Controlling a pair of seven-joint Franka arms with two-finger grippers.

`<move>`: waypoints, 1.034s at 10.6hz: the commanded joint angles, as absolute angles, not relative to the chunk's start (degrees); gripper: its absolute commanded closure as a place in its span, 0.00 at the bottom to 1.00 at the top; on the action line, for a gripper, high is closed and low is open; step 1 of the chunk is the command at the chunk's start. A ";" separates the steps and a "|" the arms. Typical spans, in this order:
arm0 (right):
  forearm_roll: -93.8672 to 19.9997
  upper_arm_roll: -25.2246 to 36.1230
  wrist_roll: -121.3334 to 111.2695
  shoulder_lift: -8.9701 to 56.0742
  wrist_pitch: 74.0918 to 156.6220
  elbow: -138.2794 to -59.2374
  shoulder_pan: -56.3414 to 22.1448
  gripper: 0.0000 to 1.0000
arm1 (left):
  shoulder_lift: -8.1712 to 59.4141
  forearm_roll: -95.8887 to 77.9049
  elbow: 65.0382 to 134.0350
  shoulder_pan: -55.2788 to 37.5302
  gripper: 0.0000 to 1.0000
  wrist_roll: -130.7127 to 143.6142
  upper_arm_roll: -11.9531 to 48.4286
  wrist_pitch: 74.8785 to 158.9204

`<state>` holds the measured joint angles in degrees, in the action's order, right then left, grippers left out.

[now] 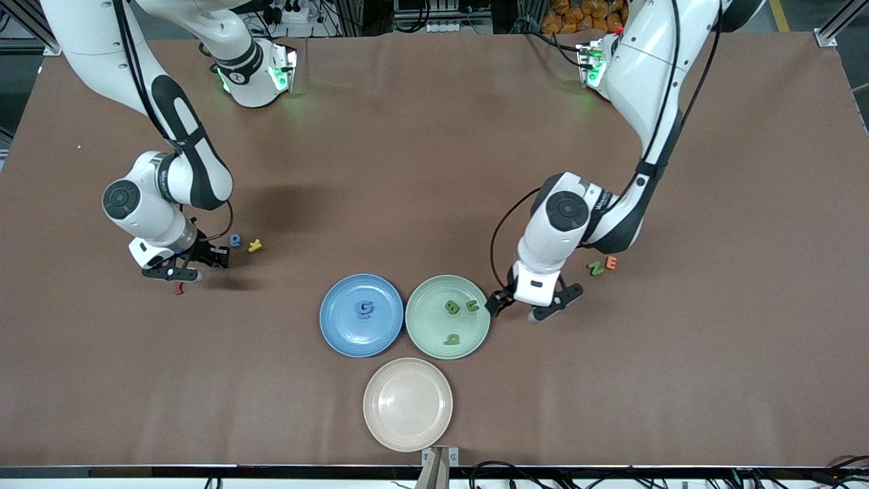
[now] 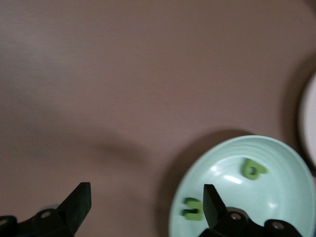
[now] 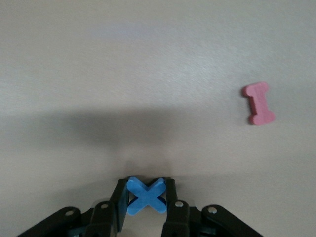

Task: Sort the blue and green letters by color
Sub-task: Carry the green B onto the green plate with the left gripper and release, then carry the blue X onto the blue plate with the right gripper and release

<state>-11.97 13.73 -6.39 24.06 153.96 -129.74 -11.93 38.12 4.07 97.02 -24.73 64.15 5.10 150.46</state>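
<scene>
The right gripper (image 3: 146,203) is clamped on the blue x (image 3: 145,195), low over the table at the right arm's end, near a red letter (image 1: 179,288). This looks like the pick-up step; next comes a lift and carry to the blue plate (image 1: 339,338), which holds a G (image 1: 365,310). The left gripper (image 1: 528,307) hangs spread and empty beside the green plate (image 1: 424,339).

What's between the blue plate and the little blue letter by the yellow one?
The yellow letter: in the front view, only it and bare brown table lie between the blue plate and the blue letter beside the yellow letter.
</scene>
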 commanded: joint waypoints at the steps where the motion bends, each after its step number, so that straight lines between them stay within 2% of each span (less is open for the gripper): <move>1: -12.66 13.27 -4.32 22.85 142.93 -121.40 -12.22 0.89 | 28.49 5.54 111.34 -20.49 0.00 61.88 5.36 150.21; 7: -12.66 13.27 10.43 25.13 140.45 -112.07 -20.99 0.89 | 26.54 7.47 119.00 -13.98 0.00 53.10 5.54 151.26; 11: -12.74 13.18 19.14 29.78 140.45 -104.70 -27.76 0.89 | 26.54 7.47 123.03 -12.22 0.00 48.53 5.54 153.44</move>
<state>-12.07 12.94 14.85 25.72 141.28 -110.48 -24.81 28.57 5.82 118.45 -13.88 51.18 4.98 150.85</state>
